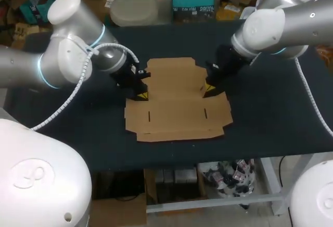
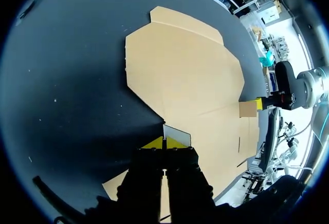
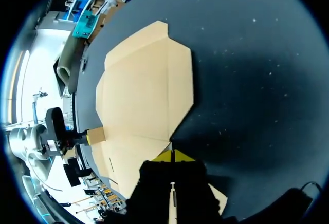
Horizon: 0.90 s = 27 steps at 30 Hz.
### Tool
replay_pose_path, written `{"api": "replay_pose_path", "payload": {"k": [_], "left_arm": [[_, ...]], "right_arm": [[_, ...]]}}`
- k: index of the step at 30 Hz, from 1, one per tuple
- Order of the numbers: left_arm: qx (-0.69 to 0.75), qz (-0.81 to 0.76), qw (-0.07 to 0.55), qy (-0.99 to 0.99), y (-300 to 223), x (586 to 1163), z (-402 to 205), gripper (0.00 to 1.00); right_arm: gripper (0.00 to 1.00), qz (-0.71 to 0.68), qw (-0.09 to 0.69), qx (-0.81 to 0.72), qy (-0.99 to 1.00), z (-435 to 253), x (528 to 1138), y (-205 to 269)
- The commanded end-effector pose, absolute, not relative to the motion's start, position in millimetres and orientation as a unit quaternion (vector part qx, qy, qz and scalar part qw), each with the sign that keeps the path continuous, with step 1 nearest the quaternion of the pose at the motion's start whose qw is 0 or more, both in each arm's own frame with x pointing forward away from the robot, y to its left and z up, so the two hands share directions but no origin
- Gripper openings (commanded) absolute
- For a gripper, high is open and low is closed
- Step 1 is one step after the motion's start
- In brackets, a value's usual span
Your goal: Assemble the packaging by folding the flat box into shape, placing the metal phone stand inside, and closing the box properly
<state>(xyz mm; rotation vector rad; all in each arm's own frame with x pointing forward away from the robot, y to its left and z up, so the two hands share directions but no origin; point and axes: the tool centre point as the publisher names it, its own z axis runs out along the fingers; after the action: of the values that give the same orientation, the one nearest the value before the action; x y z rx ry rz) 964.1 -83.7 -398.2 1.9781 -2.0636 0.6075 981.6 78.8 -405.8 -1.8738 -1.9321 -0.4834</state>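
The flat brown cardboard box (image 1: pixel 177 107) lies unfolded in the middle of the dark table (image 1: pixel 270 117). My left gripper (image 1: pixel 139 96) sits at the box's left edge, shut on a small side flap (image 2: pixel 177 134) that stands up from the sheet. At the right edge, my right gripper (image 1: pixel 209 90) is shut on the opposite small flap (image 2: pixel 248 109), also raised. The sheet (image 2: pixel 185 75) spreads ahead of the left gripper (image 2: pixel 164 143), and likewise (image 3: pixel 139 100) ahead of the right gripper (image 3: pixel 173 156). No metal phone stand is in view.
A teal box (image 1: pixel 193 0) and a round pale container (image 1: pixel 134 9) stand at the table's far edge. The table's front edge (image 1: pixel 208 156) runs just below the cardboard. Bare dark surface lies to the left and right of the sheet.
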Motion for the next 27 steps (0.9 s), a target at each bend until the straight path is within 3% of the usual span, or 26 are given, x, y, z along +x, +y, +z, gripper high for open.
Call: {"api": "replay_pose_path", "payload": {"k": [1, 27], "left_arm": [[0.678, 0.189, 0.095, -0.704, -88.0, 965.5, -396.2, 0.00], [0.691, 0.174, 0.080, -0.697, -86.0, 961.5, -390.0, 0.00]], "right_arm": [[0.00, -0.170, 0.200, -0.672, -0.693, -406.9, 982.2, 83.5], [0.00, -0.162, 0.183, -0.680, -0.692, -403.8, 979.5, 86.4]]}}
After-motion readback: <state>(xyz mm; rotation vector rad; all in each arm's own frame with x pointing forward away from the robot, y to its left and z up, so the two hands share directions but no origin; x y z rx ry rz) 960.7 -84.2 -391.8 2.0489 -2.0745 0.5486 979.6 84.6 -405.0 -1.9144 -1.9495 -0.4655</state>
